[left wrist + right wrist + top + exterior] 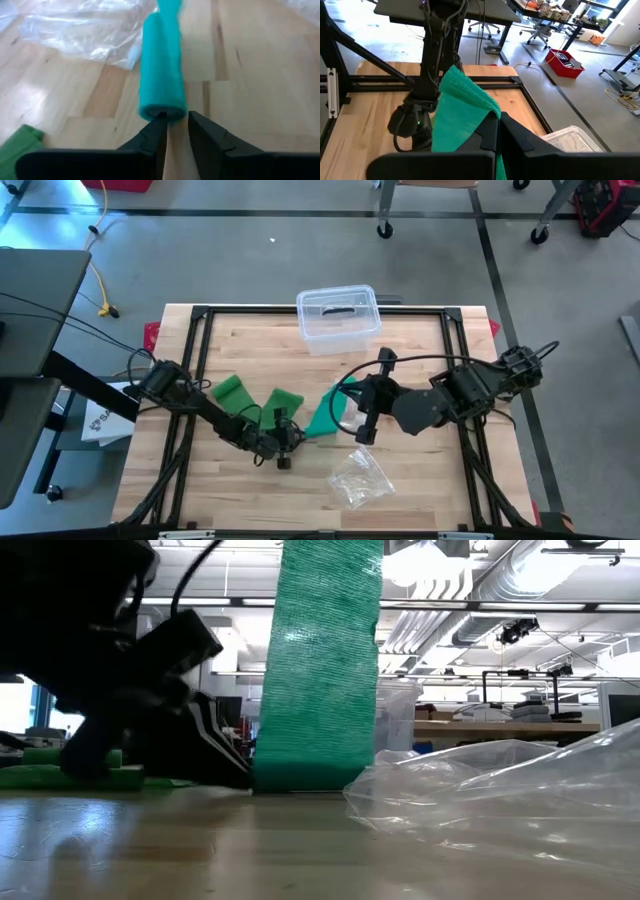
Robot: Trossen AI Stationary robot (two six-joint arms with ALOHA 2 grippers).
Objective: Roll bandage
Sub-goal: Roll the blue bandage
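A teal bandage [322, 415] runs as a strip from my raised right gripper [352, 408] down to the table. Its lower end is a short roll [161, 75] lying on the wood. In the low view the strip [320, 660] stands nearly upright. My right gripper [498, 118] is shut on the strip's upper end. My left gripper [176, 117] is low over the table at the roll's near end [161, 111]. Its fingers are open by a narrow gap, with bare wood showing between them. In the high view it [285, 446] sits left of the strip's foot. My left gripper's fingertips [161, 120] stand right at the near end of the roll, coming in low and along its length; I cannot tell whether they touch it. My right gripper pinches the strip's upper end [481, 114] between its two fingers, held high above the table. The cloth spills out past the fingers and hangs down to the roll on the wood.
A crumpled clear plastic bag [360, 477] lies near the front, right of the roll. Two darker green cloth pieces [233, 390] [282, 402] lie behind my left arm. A clear plastic box [338, 318] stands at the far edge. A black frame [200, 315] borders the table.
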